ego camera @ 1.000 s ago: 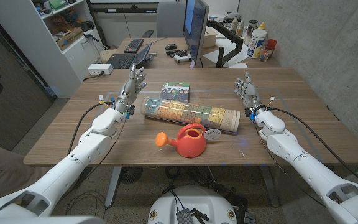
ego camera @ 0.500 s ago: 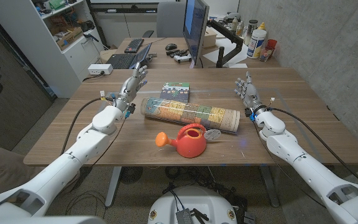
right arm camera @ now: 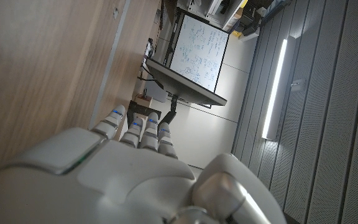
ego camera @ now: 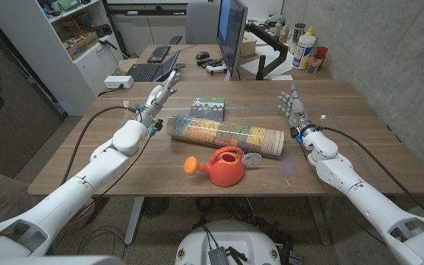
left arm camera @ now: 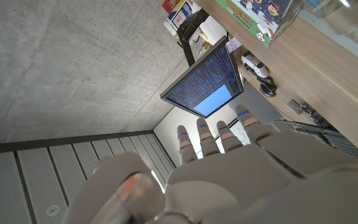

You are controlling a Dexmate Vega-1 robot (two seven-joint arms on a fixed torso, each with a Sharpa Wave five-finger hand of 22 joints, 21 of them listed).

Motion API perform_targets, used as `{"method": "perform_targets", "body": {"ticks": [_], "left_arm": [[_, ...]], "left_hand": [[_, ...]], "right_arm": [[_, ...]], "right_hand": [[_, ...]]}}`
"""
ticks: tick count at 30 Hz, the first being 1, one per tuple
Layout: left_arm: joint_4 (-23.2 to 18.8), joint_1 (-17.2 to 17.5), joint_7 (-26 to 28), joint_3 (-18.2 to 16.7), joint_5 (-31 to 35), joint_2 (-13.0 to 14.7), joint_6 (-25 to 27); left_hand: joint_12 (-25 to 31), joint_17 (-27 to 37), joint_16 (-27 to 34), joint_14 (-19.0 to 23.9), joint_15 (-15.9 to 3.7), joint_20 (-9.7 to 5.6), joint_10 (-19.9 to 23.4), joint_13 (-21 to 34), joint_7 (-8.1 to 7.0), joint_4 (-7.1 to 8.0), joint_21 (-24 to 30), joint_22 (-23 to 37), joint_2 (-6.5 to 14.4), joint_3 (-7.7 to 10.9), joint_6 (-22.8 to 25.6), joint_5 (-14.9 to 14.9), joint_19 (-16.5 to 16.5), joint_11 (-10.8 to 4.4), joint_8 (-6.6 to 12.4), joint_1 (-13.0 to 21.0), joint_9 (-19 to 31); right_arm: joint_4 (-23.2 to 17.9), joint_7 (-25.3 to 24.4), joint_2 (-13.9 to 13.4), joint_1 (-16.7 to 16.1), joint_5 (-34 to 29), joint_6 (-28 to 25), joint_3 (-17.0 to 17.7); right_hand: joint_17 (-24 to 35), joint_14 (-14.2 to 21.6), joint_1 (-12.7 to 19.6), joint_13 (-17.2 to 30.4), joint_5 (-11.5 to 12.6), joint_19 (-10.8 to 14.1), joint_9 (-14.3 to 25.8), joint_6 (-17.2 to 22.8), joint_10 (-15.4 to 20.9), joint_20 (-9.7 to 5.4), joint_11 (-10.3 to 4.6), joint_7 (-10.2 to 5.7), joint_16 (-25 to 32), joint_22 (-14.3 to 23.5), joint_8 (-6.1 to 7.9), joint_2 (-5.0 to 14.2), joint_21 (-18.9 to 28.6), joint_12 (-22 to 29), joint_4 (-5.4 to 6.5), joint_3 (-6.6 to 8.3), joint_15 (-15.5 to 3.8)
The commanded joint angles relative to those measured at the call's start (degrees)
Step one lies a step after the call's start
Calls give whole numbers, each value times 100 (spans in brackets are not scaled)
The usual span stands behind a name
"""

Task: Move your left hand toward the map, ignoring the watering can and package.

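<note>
Vega-1 at a wooden table (ego camera: 359, 158), head view: the rolled map (ego camera: 225, 134) lies centre-frame, long axis running from left-centre down toward right-centre, slightly tilted; its middle sits partly behind the red watering can (ego camera: 225, 166), whose orange spout points to frame left. The left hand (ego camera: 158, 97), upper left of centre, is held up w/ fingers straight and slightly apart, holding nothing, just beside the map's left end; contact can't be judged. A colourful package (ego camera: 210, 110) lies just beyond the map (printed design too small to read). The right hand (ego camera: 292, 107), right of centre, stands empty, fingers straight up, well apart from the map. In the left wrist view, the package is cut off at the frame edge.
</note>
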Motion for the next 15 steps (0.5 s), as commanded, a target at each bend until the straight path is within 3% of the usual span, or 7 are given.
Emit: {"method": "perform_targets", "body": {"ticks": [1, 15], "left_arm": [[-352, -3, 383, 107, 878, 127, 186], [-676, -55, 618, 266, 1896, 314, 554]], "left_hand": [[27, 10, 26, 56, -123, -20, 82, 25, 4, -50, 40, 16, -24, -20, 86, 46, 41, -2, 63, 76, 29], [47, 9, 37, 87, -151, -30, 166, 25, 1, -66, 56, 14, -35, -20, 232, 70, 77, -31, 98, 109, 28]], "right_arm": [[22, 23, -17, 26, -13, 17, 11], [-12, -16, -28, -7, 18, -8, 42]], "right_hand": [[11, -37, -3, 22, 29, -19, 12, 36, 23, 20, -13, -9, 13, 13, 43, 62, 2, 24, 20, -10, 14], [11, -45, 0, 22, 29, -27, 12, 38, 17, 16, -29, -13, 16, 12, 41, 65, 4, 21, 19, -11, 16]]}}
